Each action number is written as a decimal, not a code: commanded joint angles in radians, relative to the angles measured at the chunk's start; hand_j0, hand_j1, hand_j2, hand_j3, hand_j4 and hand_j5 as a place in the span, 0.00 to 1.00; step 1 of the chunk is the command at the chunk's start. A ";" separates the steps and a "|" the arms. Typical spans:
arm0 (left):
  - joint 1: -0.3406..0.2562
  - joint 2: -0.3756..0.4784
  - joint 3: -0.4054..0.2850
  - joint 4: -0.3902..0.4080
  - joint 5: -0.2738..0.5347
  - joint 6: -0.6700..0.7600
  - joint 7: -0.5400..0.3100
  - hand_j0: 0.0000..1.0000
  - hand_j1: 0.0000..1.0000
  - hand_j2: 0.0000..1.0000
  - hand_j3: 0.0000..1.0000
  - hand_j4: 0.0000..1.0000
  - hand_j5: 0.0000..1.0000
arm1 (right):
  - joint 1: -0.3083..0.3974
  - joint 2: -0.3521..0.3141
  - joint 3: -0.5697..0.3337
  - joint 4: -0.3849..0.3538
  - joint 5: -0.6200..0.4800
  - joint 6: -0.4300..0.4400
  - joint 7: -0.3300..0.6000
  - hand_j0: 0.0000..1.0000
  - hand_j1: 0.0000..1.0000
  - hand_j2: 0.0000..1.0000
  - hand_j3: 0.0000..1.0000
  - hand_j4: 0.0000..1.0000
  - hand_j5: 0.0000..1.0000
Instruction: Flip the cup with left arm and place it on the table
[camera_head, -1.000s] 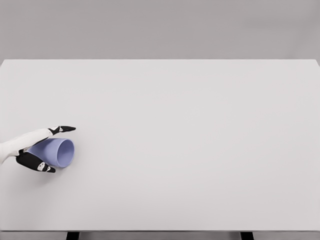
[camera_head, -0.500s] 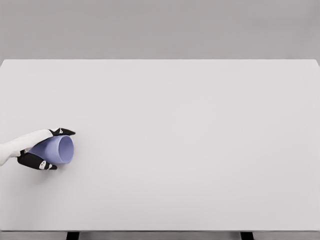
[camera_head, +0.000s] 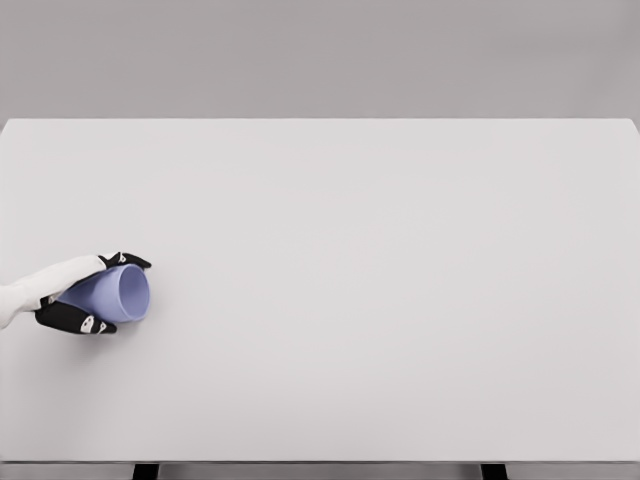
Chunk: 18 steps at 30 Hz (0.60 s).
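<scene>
We're gripping cup (camera_head: 118, 296) w/ left robot hand (camera_head: 80, 300), fingers wrapped round | cup lying sideways on counter (camera_head: 380, 300) | flip + upright placing pending

At the left edge of the white counter (camera_head: 380, 300), the left robot hand (camera_head: 75, 300) grips a pale purple cup (camera_head: 108, 297) lying on its side, mouth facing right, dark fingers (camera_head: 78, 321) wrapped above and below it.
</scene>
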 joint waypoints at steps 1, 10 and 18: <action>0.000 -0.003 0.005 0.000 0.036 -0.006 0.001 0.78 0.78 0.78 0.78 0.78 0.78 | 0.000 0.000 0.000 0.000 0.000 0.000 0.000 1.00 1.00 1.00 1.00 1.00 1.00; -0.041 -0.066 0.028 0.000 0.136 -0.008 0.001 0.80 0.80 0.80 0.80 0.80 0.80 | 0.000 0.000 0.000 0.000 0.000 0.000 0.000 1.00 1.00 1.00 1.00 1.00 1.00; -0.048 -0.147 0.072 0.000 0.226 -0.008 0.001 0.80 0.80 0.80 0.80 0.80 0.80 | 0.000 0.000 0.000 -0.001 0.000 0.000 0.000 1.00 1.00 1.00 1.00 1.00 1.00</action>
